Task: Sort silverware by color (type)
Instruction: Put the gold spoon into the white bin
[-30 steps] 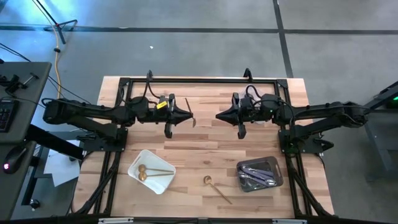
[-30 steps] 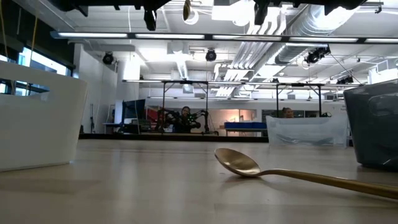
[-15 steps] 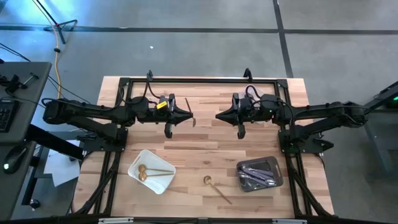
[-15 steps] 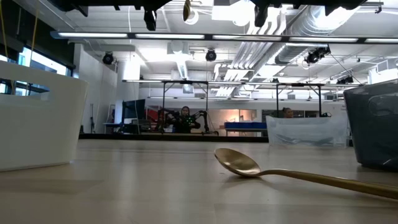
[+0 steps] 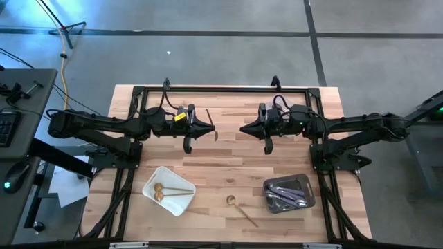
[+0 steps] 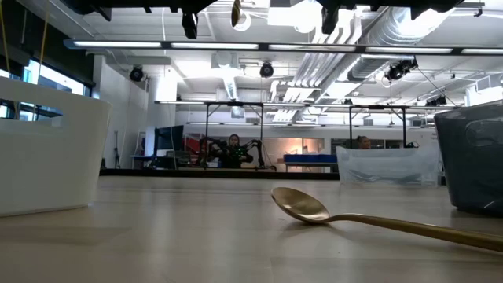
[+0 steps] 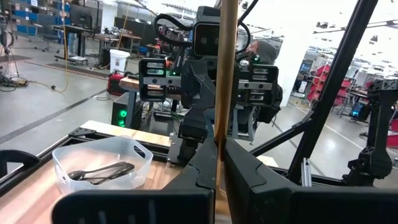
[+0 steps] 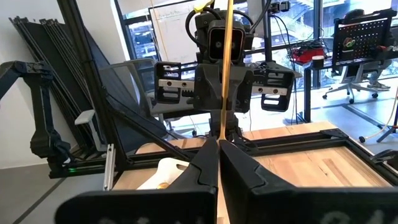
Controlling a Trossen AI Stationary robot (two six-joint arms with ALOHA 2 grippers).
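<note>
Above table centre: left claw [image 5: 210, 127] clamps gold spoon [image 5: 209, 115]; right claw [image 5: 242, 128] closed, empty.

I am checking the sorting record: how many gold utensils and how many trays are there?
Gold utensils: 4 (2 in white tray, 1 on table, 1 in left claw)
Trays: 3 (the white one, a dark tray, a clear tray)
Total: 7
</note>
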